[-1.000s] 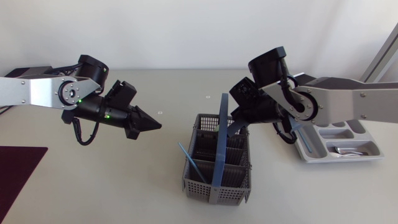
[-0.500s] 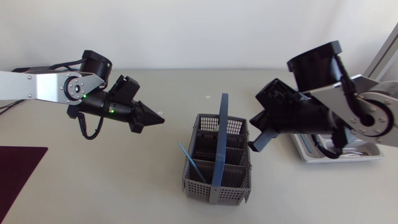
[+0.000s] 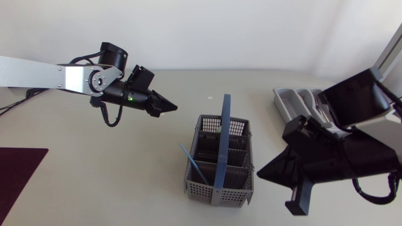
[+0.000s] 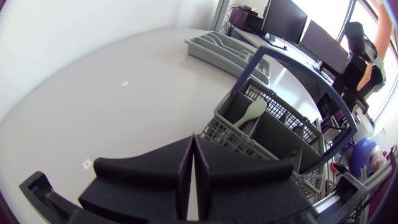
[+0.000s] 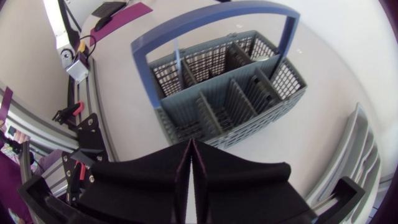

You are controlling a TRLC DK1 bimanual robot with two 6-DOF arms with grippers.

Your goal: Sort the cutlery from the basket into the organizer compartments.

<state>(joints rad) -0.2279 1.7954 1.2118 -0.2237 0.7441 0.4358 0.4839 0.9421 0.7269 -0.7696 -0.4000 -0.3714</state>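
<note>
Between left tool (image 3: 171, 108) and right tool (image 3: 262, 172) stands the basket (image 3: 207, 188), touching neither; both clenched tight.

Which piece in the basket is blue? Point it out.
The thin blue utensil leaning out of the basket beside its handle; the spoon is pale.

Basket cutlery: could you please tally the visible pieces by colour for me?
Blue utensil: 1
Pale spoon: 1
Total: 2 pieces visible in the basket
</note>
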